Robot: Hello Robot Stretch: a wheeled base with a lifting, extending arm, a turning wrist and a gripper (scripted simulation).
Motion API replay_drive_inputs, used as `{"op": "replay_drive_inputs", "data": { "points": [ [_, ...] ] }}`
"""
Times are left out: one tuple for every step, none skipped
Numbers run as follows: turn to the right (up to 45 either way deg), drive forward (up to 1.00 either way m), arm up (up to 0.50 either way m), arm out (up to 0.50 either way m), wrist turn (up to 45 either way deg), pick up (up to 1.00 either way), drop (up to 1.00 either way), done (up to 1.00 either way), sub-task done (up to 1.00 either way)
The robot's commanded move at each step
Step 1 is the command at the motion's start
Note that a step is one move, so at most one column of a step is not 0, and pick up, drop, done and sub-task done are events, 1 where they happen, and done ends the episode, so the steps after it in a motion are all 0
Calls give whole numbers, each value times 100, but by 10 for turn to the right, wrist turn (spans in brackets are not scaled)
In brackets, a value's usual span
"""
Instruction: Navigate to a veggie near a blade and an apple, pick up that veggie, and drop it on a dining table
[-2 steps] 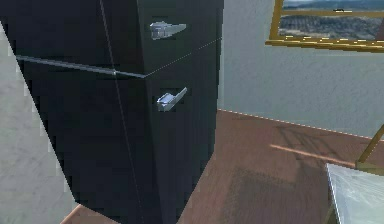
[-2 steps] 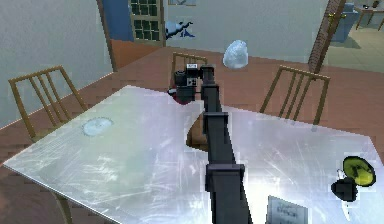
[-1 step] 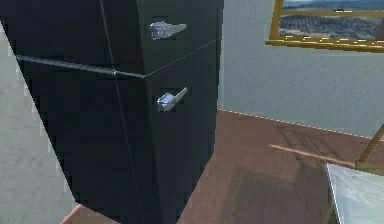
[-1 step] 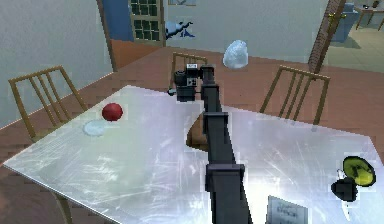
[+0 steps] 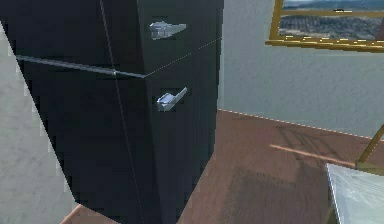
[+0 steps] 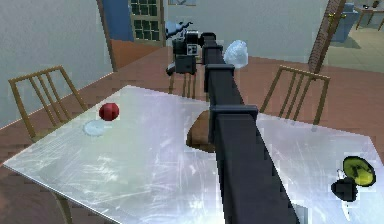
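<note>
A pale rounded lump [image 6: 236, 52], maybe the veggie, shows just beside the arm's [image 6: 235, 130] far end, past the table's [image 6: 150, 160] far edge. The fingers [image 6: 180, 62] are up there too, but gripping or not, I can't tell. The arm reaches right across, likely lining up the drop. Near the left edge rests a red apple [image 6: 109, 111].

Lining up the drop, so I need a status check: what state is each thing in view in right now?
fridge: both doors shut.
arm: extended out across the dining table.
gripper: at the arm's far end; cannot tell whether it holds anything.
red apple: whole, resting on the tabletop.
pale rounded thing: beside the arm's far end; held or resting cannot be told.
left chair: upright at the table.
right chair: upright at the table.
</note>
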Motion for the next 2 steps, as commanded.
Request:
{"op": "replay_drive_inputs", "data": {
  "points": [
    [0, 0, 0, -8, 0, 0, 0, 0, 0],
    [0, 0, 0, 0, 0, 0, 0, 100, 0]
  ]
}}
